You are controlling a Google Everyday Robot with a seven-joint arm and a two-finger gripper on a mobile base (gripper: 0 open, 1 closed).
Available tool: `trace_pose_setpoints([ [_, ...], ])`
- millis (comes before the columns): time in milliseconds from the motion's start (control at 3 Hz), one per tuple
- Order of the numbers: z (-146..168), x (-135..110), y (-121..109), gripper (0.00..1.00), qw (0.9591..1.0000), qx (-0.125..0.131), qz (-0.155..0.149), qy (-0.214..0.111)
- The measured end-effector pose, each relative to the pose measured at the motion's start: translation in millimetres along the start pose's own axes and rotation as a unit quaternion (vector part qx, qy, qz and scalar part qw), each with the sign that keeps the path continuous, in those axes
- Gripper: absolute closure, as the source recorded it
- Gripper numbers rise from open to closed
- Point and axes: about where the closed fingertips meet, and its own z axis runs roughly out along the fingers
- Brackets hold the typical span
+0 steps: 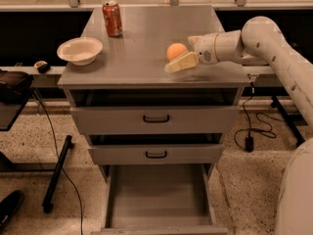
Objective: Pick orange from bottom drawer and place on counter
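The orange (175,51) rests on the counter (142,48), right of the middle. My gripper (181,53) reaches in from the right, low over the counter. Its fingers are open, one finger (182,62) in front of the orange and the other behind it, so the orange sits between them near the tips. The bottom drawer (156,195) is pulled out at the foot of the cabinet, and its grey floor is bare.
A red soda can (112,18) stands at the counter's back left. A white bowl (79,50) sits at its left edge. The two upper drawers with black handles (156,118) are closed. Cables and a stand leg (56,173) lie on the floor to the left.
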Motion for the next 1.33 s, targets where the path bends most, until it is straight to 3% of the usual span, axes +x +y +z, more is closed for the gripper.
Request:
trace_pose_setpoints([
  [333,-8.7,-13.7,3.4,0.00,0.9995,-0.011,-0.027,-0.013],
  [667,-25.5,-39.5,12.9,0.00,0.9948,-0.032,-0.088,-0.040],
  [1000,-51.7,-52.5,17.9,0.00,0.9863,-0.038,-0.157,-0.033],
  [1333,-54.3,-54.0,20.1,0.00,0.9838,-0.042,-0.171,-0.032],
])
